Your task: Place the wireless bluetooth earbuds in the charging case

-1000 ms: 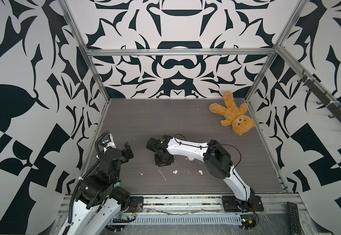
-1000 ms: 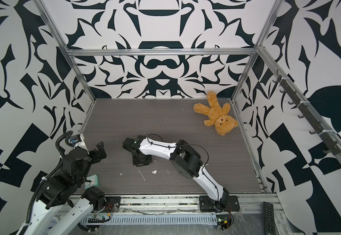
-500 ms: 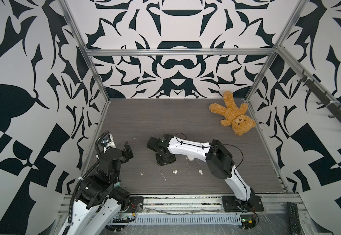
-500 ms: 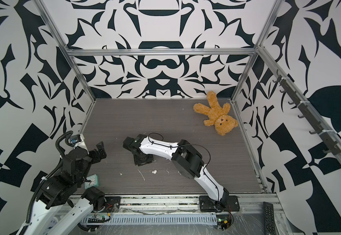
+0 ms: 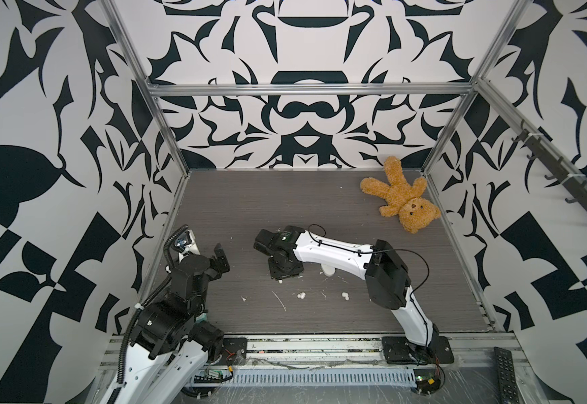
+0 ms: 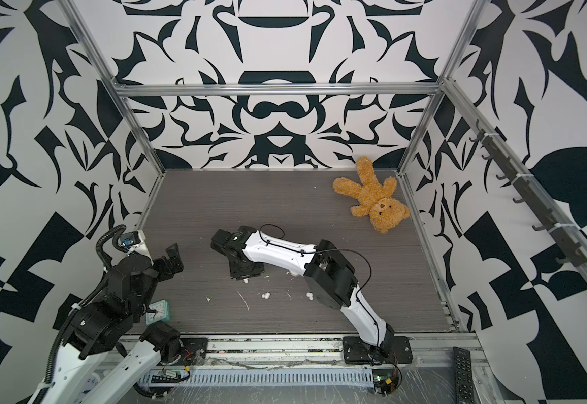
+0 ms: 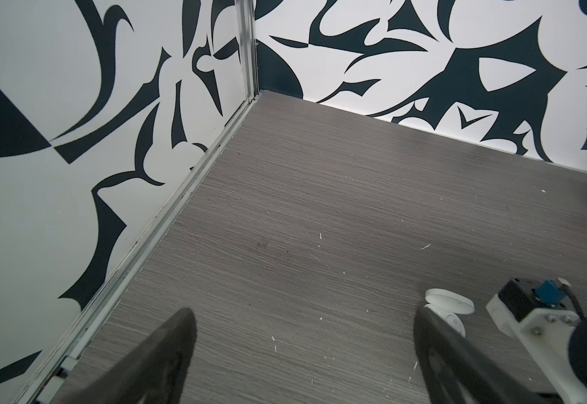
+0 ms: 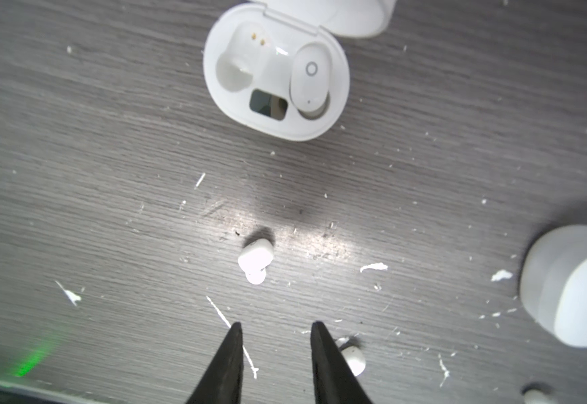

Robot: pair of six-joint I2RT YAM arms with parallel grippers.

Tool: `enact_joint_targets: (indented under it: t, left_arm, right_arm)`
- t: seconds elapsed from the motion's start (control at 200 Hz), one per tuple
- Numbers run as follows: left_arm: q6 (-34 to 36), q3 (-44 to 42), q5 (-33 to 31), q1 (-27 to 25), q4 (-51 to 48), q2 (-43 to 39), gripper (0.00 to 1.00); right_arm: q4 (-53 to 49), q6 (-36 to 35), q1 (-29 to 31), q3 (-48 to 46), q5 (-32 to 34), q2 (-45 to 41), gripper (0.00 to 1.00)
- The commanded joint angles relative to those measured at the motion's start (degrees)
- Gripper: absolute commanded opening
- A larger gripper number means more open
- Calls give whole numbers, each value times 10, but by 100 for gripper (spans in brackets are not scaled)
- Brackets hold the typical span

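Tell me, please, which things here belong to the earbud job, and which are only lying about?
For the job: open charging case; seated earbud; loose earbud; second loose earbud; other white case.

Just lying about: teddy bear; small clock; remote control; white debris flecks.

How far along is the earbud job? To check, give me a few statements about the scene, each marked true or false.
1. The open charging case has a seated earbud in one slot, and the other slot is empty. True.
2. The right gripper is shut on an earbud. False: its jaws stand apart with nothing between them, and a loose earbud lies on the table ahead.
3. The left gripper is open and holds nothing. True.
4. The teddy bear lies beside the open charging case. False: it lies in the far right corner, well away.
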Motion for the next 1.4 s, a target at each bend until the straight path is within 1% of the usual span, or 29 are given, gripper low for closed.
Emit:
enact_joint_targets:
  t: [0.0,0.09,0.215,0.37,0.645,0.86,1.215,1.395]
  left_arm:
    - [-4,-4,3,2,4,1,99]
    - [-3,-5,3,2,4,1,99]
    - [-3,-4,2,1,4,-2,99]
    - [-4,-5,2,2,5,-3,99]
    - [-3,-4,2,2,4,-5,99]
    - [-3,-5,2,2,3,-5,99]
    - [-3,-6,4,2,4,-4,99]
    - [-2,-6,5,2,4,-3,99]
  right_arm:
    - [-12,69,-1,25,-11,12,36]
    - [13,94,0,19,-24,17,36]
    - [21,107,0,27,-10,20,35]
    - [32,112,0,36,-2,26,30]
    - [-3,116,0,72,-3,59,26]
    - [-7,117,0,73,0,64,27]
    - [-17,118,-1,73,-6,73,24]
    - [-26,118,-1,73,0,70,24]
